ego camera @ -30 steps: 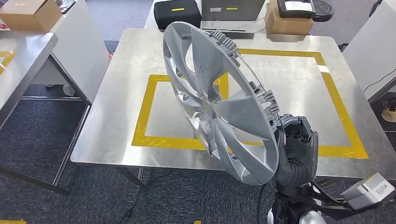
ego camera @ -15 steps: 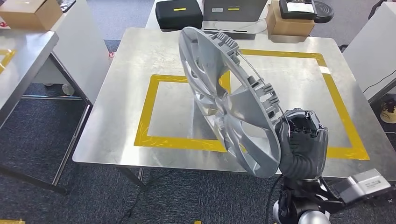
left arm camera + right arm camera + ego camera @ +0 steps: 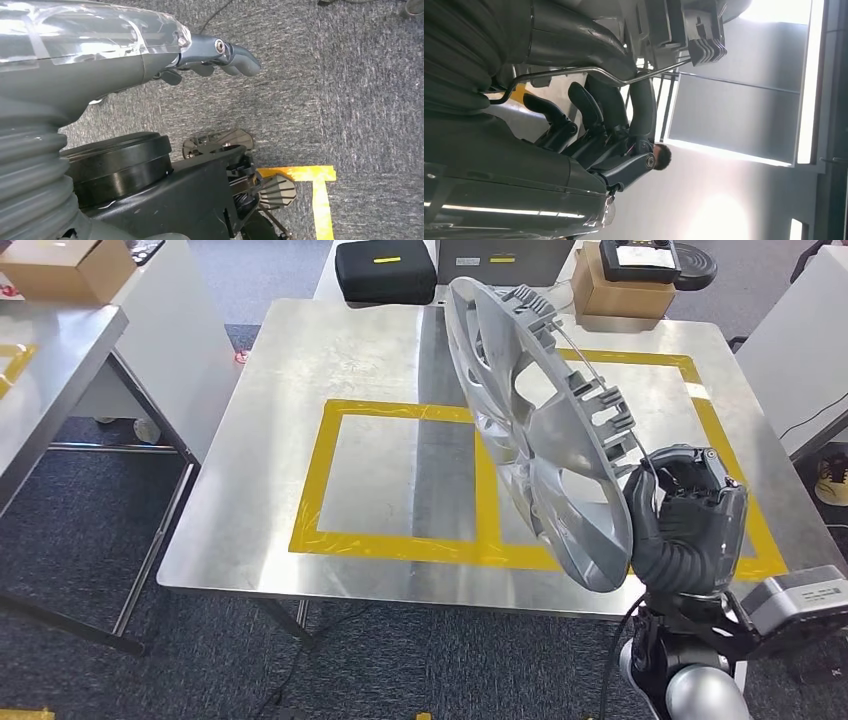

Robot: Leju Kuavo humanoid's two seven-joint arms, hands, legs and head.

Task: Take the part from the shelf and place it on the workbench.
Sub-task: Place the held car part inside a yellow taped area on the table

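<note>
The part is a large silver wheel cover (image 3: 540, 430), held upright and tilted over the workbench (image 3: 300, 350), above the yellow tape rectangles (image 3: 400, 545). My right hand (image 3: 690, 515) grips its lower right rim from behind, near the bench's front edge. In the right wrist view dark fingers (image 3: 644, 110) hook around the cover's wire ring (image 3: 574, 72), beside the rim clips (image 3: 704, 35). My left hand (image 3: 220, 55) hangs over the carpet and holds nothing, its fingers loosely extended.
A black case (image 3: 383, 268), a grey device and a cardboard box (image 3: 610, 290) stand just past the bench's far edge. Another table (image 3: 50, 360) with a box (image 3: 65, 268) is at the left. A white panel (image 3: 800, 340) stands at the right.
My right hand has carried the wheel cover rightward and farther over the bench, and the cover has turned more edge-on to the head camera.
</note>
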